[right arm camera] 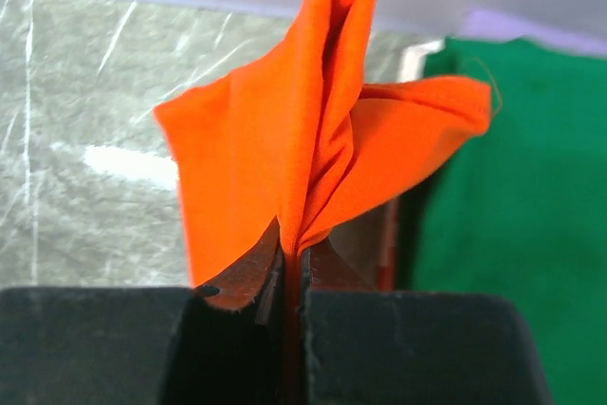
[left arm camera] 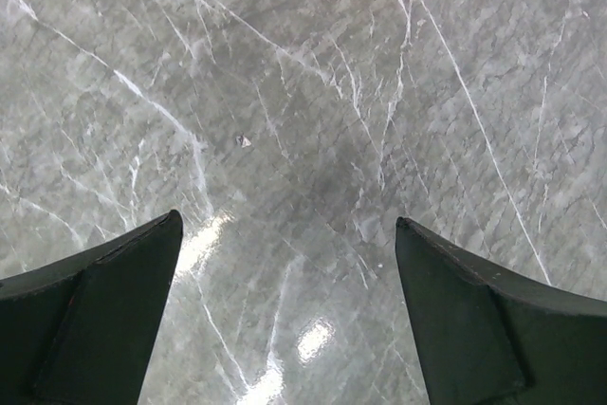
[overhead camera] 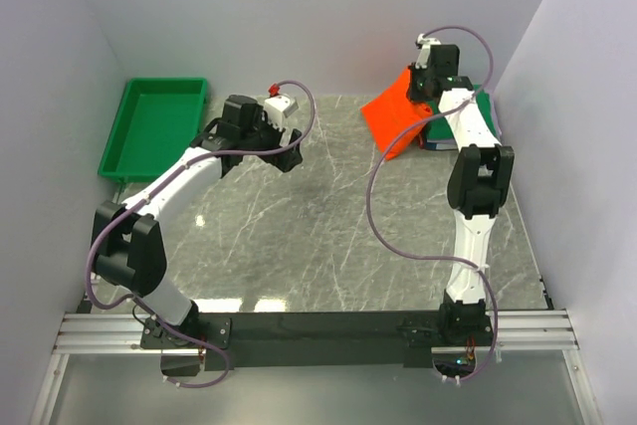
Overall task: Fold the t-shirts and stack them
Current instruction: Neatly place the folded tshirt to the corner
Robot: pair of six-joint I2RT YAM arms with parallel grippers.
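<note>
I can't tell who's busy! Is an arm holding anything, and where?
The right arm's jaws pinch a bunched fold of the orange shirt. The left arm's jaws are open, holding nothing.

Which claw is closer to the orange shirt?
Right. The right claw is shut on the orange shirt, pinching a fold of it. The left claw is open over the table, off to the shirt's left, not touching it.

The orange-red t-shirt (overhead camera: 396, 116) hangs bunched above the table's far right corner, pinched along a fold with its loose ends spread. Just beside it, a folded green shirt (right arm camera: 493, 234) lies flat on top of a thin stack (overhead camera: 441, 142).
</note>
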